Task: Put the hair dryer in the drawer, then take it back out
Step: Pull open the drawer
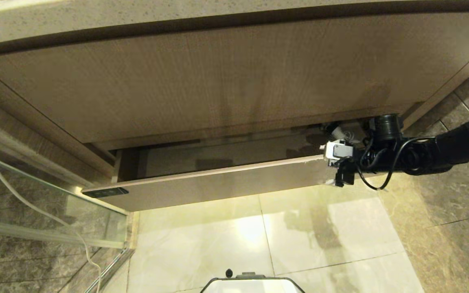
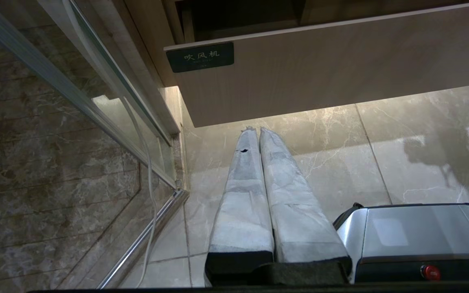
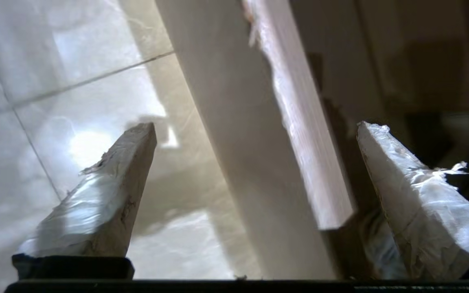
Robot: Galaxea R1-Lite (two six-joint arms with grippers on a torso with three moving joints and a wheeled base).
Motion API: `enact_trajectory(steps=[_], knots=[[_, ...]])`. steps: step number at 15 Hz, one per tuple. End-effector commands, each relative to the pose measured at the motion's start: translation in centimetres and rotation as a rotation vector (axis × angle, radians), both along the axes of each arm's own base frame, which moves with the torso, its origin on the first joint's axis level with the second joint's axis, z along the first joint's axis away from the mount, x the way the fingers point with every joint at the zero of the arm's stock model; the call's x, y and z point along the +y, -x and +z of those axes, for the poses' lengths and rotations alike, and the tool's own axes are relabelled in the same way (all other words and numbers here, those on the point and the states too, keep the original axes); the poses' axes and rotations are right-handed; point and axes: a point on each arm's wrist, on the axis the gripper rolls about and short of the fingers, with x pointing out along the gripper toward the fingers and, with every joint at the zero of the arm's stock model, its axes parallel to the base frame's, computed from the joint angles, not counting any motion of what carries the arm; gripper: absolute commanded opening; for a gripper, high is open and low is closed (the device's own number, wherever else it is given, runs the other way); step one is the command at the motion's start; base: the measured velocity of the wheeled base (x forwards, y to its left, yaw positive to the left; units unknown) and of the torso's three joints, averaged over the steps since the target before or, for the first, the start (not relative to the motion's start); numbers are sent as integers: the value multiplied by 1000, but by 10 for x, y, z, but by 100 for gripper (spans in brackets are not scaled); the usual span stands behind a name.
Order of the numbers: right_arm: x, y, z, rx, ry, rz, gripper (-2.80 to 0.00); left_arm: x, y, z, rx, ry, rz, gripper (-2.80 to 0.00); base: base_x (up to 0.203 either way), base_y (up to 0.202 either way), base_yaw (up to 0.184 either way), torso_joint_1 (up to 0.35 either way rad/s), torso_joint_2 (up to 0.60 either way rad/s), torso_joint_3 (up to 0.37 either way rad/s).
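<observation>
My right pincer [image 3: 255,126] gapes wide, straddling the right end of the drawer [image 1: 218,185] front; left pincer [image 2: 259,130] closed, empty.

Bathroom: stone vanity counter [image 1: 96,20], glass shower partition [image 1: 35,195], marble floor tiles [image 1: 320,244].

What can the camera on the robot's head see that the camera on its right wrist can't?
Only the head view shows the whole drawer pulled partly open under the taller wood panel, its black label, the stone counter edge and the right arm. Only the right wrist view shows the right hand up close: open, one finger outside the drawer front and the other inside. Both show the drawer front's top edge and the shiny floor tiles.
</observation>
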Motion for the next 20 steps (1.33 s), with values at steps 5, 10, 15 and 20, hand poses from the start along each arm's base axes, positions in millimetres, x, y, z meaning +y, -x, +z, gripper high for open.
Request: enact_trajectory(steps=[5, 10, 15, 20], knots=[[-5, 46, 36, -33, -16, -10, 0, 0, 0, -1, 2, 1, 0, -280, 0, 0, 0, 0, 0, 0], [-12, 106, 70, 139, -186, -149, 0, 0, 0, 0, 1, 1, 0, -280, 0, 0, 0, 0, 0, 0], [-39, 198, 93, 323, -325, -370, -280, 0, 0, -1, 2, 1, 0, -280, 0, 0, 0, 0, 0, 0], [-53, 260, 93, 290, -335, -595, -280, 0, 0, -1, 1, 1, 0, -280, 0, 0, 0, 0, 0, 0]])
